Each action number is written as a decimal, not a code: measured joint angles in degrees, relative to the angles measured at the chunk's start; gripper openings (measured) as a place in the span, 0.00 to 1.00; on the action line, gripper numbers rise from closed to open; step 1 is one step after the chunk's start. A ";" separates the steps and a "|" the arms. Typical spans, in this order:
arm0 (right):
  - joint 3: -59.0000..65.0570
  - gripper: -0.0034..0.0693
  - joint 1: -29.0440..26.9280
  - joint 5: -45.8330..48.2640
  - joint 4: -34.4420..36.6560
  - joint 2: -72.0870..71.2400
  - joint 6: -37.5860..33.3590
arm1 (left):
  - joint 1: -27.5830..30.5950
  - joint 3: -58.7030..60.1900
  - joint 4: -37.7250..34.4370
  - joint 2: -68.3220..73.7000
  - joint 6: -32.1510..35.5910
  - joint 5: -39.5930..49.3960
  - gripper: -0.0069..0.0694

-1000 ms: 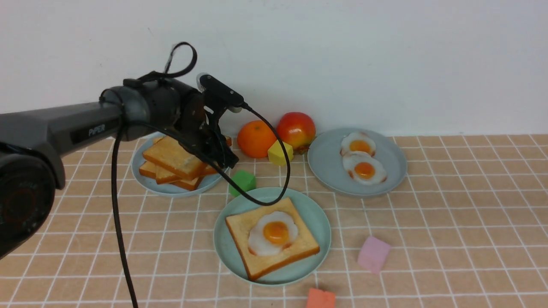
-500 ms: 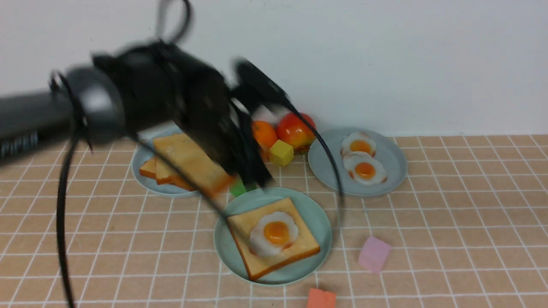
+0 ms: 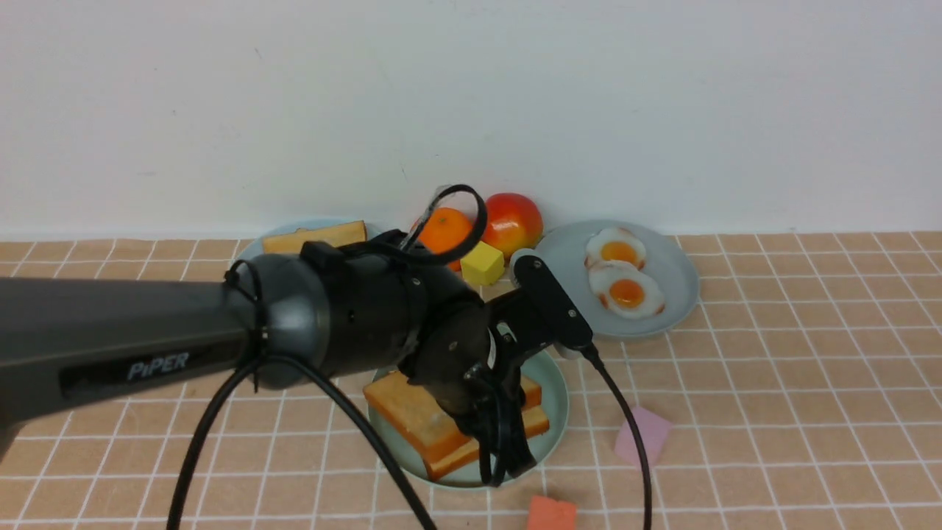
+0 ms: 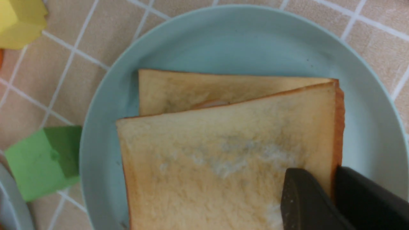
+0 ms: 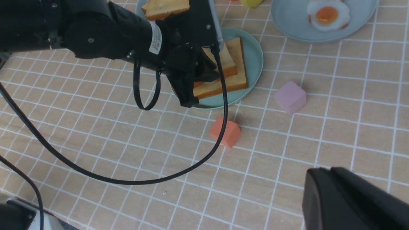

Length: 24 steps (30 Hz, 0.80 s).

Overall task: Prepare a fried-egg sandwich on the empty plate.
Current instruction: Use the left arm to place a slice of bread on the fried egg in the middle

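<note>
Step in hand: closing the sandwich; it looks nearly finished.
Right gripper (image 5: 348,198): only a dark bulk at the lower right of its own wrist view, well apart from the food. Its jaws are nearly together.
Left gripper (image 3: 508,453): lower middle of the front view, pinching the top toast slice (image 4: 223,159) at one crust edge.
Mint plate (image 4: 243,41): lower middle of the front view. It holds the lower toast slice (image 4: 198,89). The fried egg (image 4: 211,103) shows only as a pale sliver between the slices, and the top slice sits skewed over them.
Next move: likely to settle the slice flat and square, part the jaws, then lift clear without dragging it.
Egg plate (image 3: 662,294): right of centre and farther back; blue-grey, with two fried eggs touching.
Toast plate (image 3: 250,254): left of centre, at the back, mostly behind the arm. Spare toast (image 3: 315,237) lies on it; the slice count is hidden.
</note>
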 joint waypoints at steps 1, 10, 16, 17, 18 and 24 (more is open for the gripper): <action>0.00 0.11 0.00 0.01 0.00 0.00 0.00 | 0.00 0.00 0.17 0.00 0.89 -0.25 0.22; 0.00 0.11 0.00 0.40 0.04 0.00 0.00 | 0.00 0.00 1.85 -1.48 3.83 0.27 0.22; 0.00 0.11 0.00 0.40 0.04 0.00 0.00 | 0.00 0.00 1.85 -3.84 4.57 0.27 0.22; 0.00 0.11 0.00 0.40 -0.01 0.00 0.00 | 0.00 0.00 1.85 -3.84 4.70 0.27 0.22; 0.00 0.11 0.00 0.40 -0.01 0.00 0.00 | 0.00 0.00 1.79 -3.84 4.70 0.34 0.22; 0.00 0.12 0.00 0.35 -0.01 0.00 0.00 | 0.00 0.00 1.38 -1.84 4.90 0.34 0.22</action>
